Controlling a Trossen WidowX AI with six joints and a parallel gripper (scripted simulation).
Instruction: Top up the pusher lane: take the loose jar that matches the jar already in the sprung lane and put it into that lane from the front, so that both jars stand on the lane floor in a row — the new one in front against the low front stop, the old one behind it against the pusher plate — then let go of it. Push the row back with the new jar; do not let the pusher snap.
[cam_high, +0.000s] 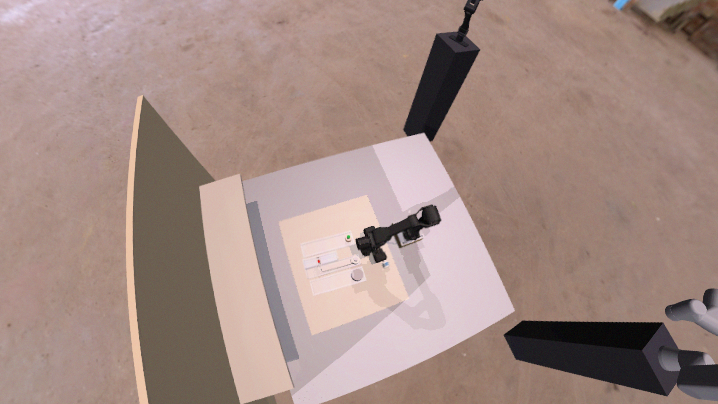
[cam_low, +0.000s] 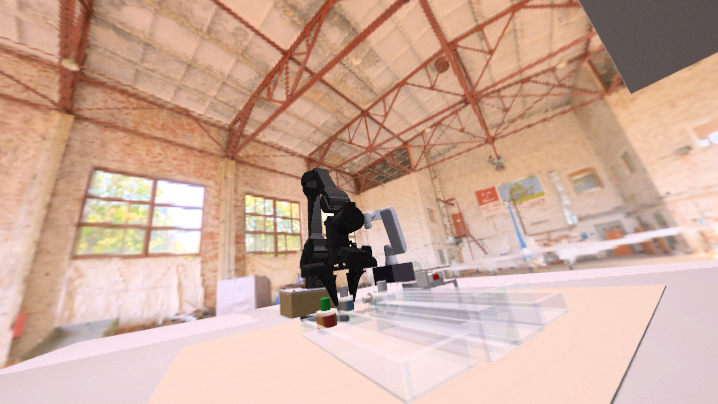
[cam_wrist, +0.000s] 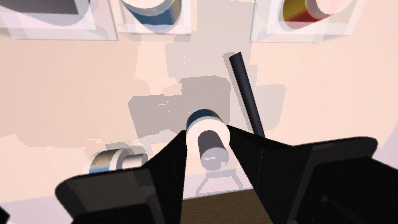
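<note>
My gripper (cam_low: 343, 300) (cam_wrist: 205, 131) is shut on an upright jar (cam_low: 346, 305) (cam_wrist: 207, 132) with a blue band, white shoulder and grey cap. The fingers close on its two sides, low over the mat in front of the lanes. Whether its base touches the mat cannot be told. A similar blue-banded jar (cam_high: 354, 260) (cam_wrist: 160, 20) stands in the middle clear lane, near the low front stop (cam_wrist: 154, 34). The pusher plate behind that jar is not clearly seen. The arm hides the held jar in the top view.
A green-capped red jar (cam_high: 348, 238) (cam_low: 326, 319) (cam_wrist: 301, 12) stands in one side lane, a wide grey jar (cam_high: 356, 274) (cam_wrist: 45, 4) in the other. A black rod (cam_wrist: 246, 95) lies beside the held jar. A blue-and-tan jar (cam_wrist: 106, 161) lies on its side opposite. A brown block (cam_low: 302, 303) (cam_wrist: 215, 207) is near the arm base.
</note>
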